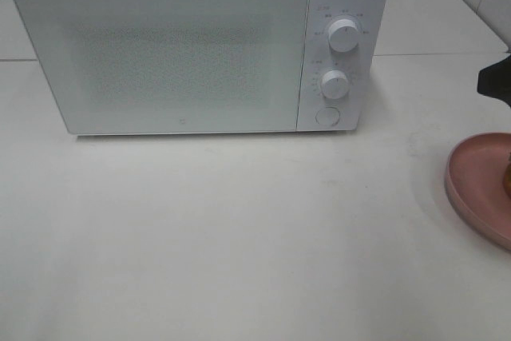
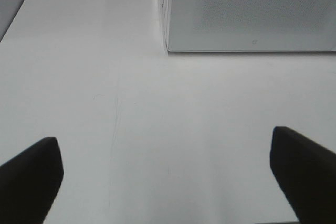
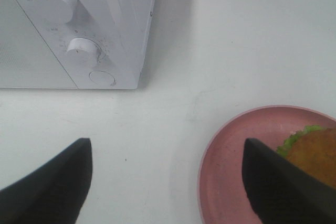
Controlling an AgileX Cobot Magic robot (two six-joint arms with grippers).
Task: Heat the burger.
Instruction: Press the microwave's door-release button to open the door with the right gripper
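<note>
The round burger [image 3: 315,148] with a golden-brown bun and green lettuce lies on the round pink plate [image 3: 226,161], which stands on the white table [image 1: 239,237] to the right of the closed white microwave oven [image 1: 160,45]. The right gripper [image 3: 167,150] and the left gripper [image 2: 164,137] both stand wide apart and empty. The burger is probably light, soft and loosely stacked, so grasping the plate's rim seems safer.

Brightness: bright, even, diffuse white light in all three views.
Exposure: table [image 1: 239,237] pale, nearly washed out, little surface texture.
Shadows: thin soft band under the microwave [image 1: 323,5]; faint shade beside the pink plate [image 1: 479,181].
Focus: near fingers [image 2: 26,177] dark, soft-edged, detail lost in both wrist views.
Grain: door mesh [image 1: 160,45] reads as noisy speckle.
</note>
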